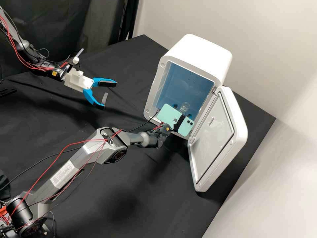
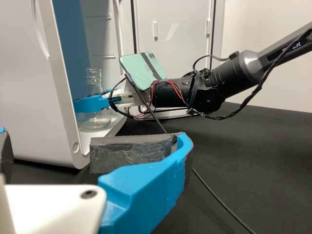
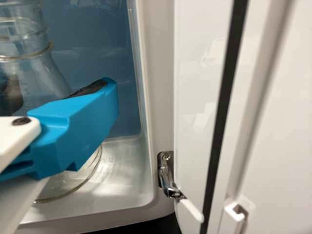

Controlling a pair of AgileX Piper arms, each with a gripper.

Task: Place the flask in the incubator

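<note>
Inside incubator (image 1: 198,56), flask (image 2: 93,80) upright w/ right gripper (image 2: 92,104) round it.

The incubator (image 1: 198,56) opens toward the near left. The lower part of its mouth is blocked by the right arm (image 1: 145,138), the mint phone (image 1: 175,119) strapped to that arm's wrist, and the flask (image 1: 185,106) on the chamber floor, leaving free room in the upper half of the chamber. The open door (image 1: 218,138) swings out to the near right and walls off that side, while the black bench (image 1: 138,59) lies open between the mouth and the left gripper (image 1: 109,95), which hovers with spread fingers at far left.
</note>
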